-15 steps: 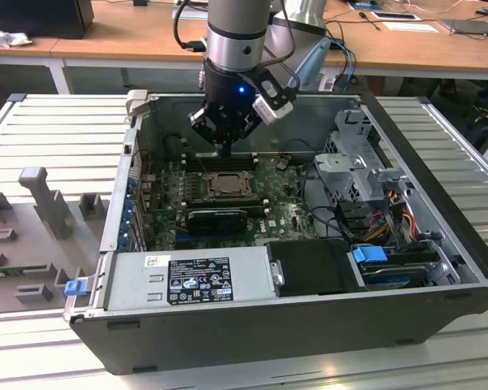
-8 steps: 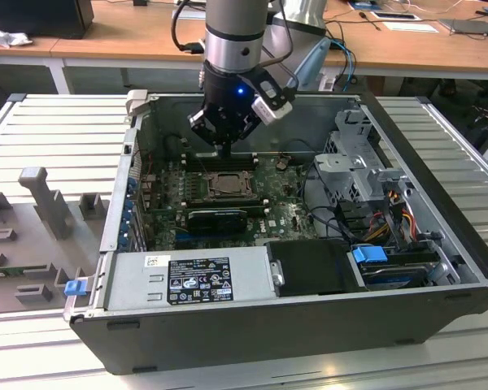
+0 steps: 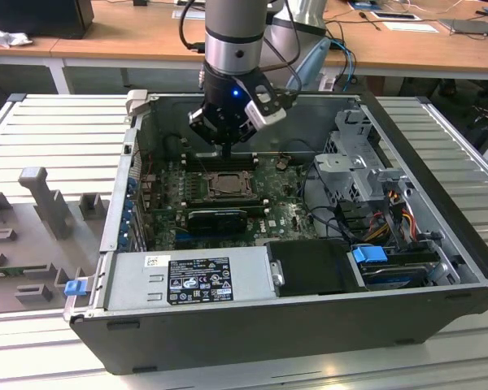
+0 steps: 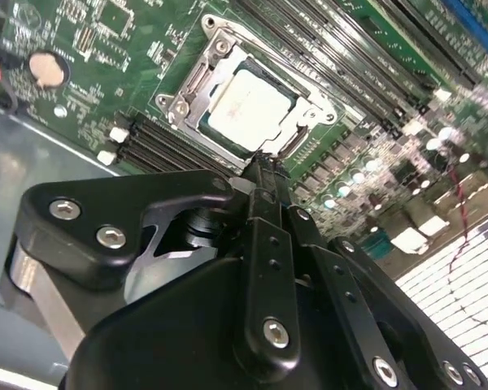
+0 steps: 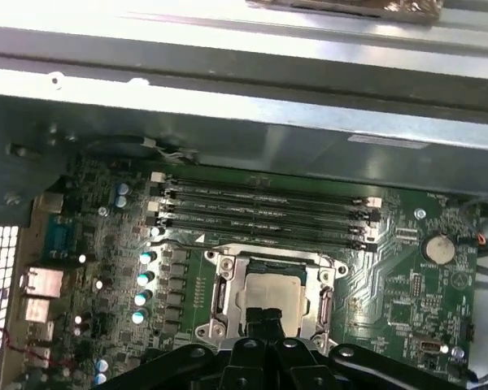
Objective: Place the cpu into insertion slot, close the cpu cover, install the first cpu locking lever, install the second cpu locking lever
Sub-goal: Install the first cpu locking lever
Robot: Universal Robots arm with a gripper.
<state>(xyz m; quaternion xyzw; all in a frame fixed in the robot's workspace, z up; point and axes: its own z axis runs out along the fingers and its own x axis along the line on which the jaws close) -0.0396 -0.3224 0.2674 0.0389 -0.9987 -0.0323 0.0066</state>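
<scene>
Bright rm light, glare on case wall (image 5: 244, 97)

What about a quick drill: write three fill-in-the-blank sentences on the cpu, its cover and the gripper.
1. The cpu sits in the insertion ___.
2. The cpu cover is not open but ___.
3. The gripper hangs over the ___ motherboard.
Missing: slot; closed; green.
</scene>
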